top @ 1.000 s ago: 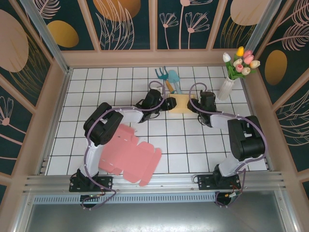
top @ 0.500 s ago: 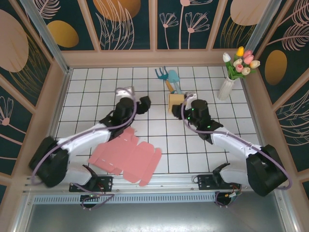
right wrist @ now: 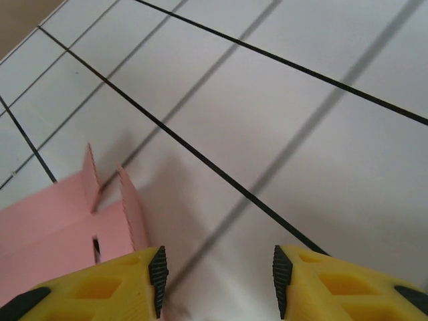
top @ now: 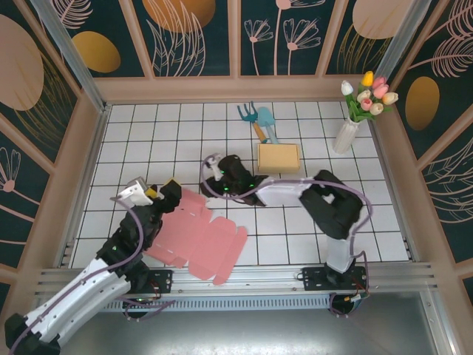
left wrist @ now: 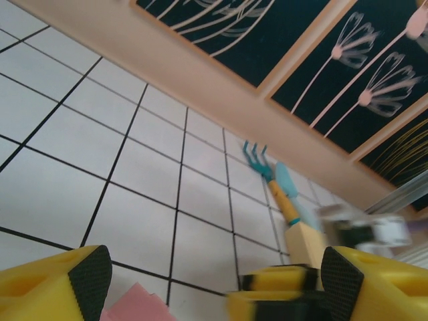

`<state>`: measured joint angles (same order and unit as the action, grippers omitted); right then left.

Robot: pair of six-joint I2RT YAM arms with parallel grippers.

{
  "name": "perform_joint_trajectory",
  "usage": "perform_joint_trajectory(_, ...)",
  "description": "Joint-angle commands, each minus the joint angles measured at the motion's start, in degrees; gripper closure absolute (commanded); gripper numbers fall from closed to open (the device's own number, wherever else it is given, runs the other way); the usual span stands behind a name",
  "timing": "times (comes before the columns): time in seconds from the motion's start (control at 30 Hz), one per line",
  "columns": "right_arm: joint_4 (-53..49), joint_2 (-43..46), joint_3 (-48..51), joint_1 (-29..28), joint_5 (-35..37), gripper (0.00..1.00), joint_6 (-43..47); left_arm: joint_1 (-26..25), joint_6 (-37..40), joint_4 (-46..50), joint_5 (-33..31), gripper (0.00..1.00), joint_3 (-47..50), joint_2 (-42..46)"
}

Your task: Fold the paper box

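Pink paper box (top: 199, 237) is laid flat on the counter's (top: 384, 214) near-left part, with bare tiles seen rightward. Left tool (left wrist: 210, 277) and right tool (right wrist: 217, 281) are held open, empty, at its far edge.

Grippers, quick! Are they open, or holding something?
Left gripper: open, holding nothing.
Right gripper: open, holding nothing.

One flattened pink paper box (top: 198, 235) lies on the one table (top: 369, 222). There are two teal garden tools, one hand fork (top: 249, 113) and one trowel (top: 266, 118). There is also one tan block (top: 278, 157) and one white vase (top: 344, 136) of tulips, too bunched to count. Two end effectors are present: the left end effector (left wrist: 214, 271) and the right end effector (right wrist: 219, 277).
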<state>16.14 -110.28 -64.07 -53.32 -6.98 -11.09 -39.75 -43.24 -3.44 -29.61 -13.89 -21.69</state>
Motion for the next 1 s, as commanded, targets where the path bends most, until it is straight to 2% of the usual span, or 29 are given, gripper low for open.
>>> perform_joint_trajectory(0.0, -3.8, -5.9, -7.3, -1.7, -1.8, 0.52, 1.4, 0.0, -2.0, 3.9, 0.0, 0.17, 2.1, 4.4)
perform_joint_trajectory(0.27, -9.1, -12.8, -15.1, -3.2, -4.3, 0.58, 2.6, 0.0, -2.3, 2.7, 1.9, 0.17, 3.1, 4.6)
perform_joint_trajectory(0.43, -8.9, -13.2, -14.0, -3.2, -4.8, 0.61, 3.4, 0.1, -2.2, 1.9, 2.4, 0.17, 3.8, 4.8)
perform_joint_trajectory(0.5, -8.0, -12.8, -13.1, -3.2, -5.9, 0.68, 3.8, 0.1, -2.0, 1.8, 2.4, 0.17, 4.0, 4.7)
perform_joint_trajectory(0.63, -5.2, -11.2, -10.1, -3.3, -8.4, 0.78, 4.6, 0.0, -2.1, 1.8, 2.3, 0.17, 4.2, 4.7)
perform_joint_trajectory(0.73, -4.4, -9.4, -7.6, -2.8, -6.7, 0.98, 4.4, 0.1, -2.2, 1.4, 2.4, 0.17, 4.3, 4.7)
perform_joint_trajectory(0.97, 4.3, 3.3, 6.9, 1.2, 2.0, 1.00, 0.7, 0.0, -2.1, -0.5, 3.8, 0.17, 4.3, 2.2)
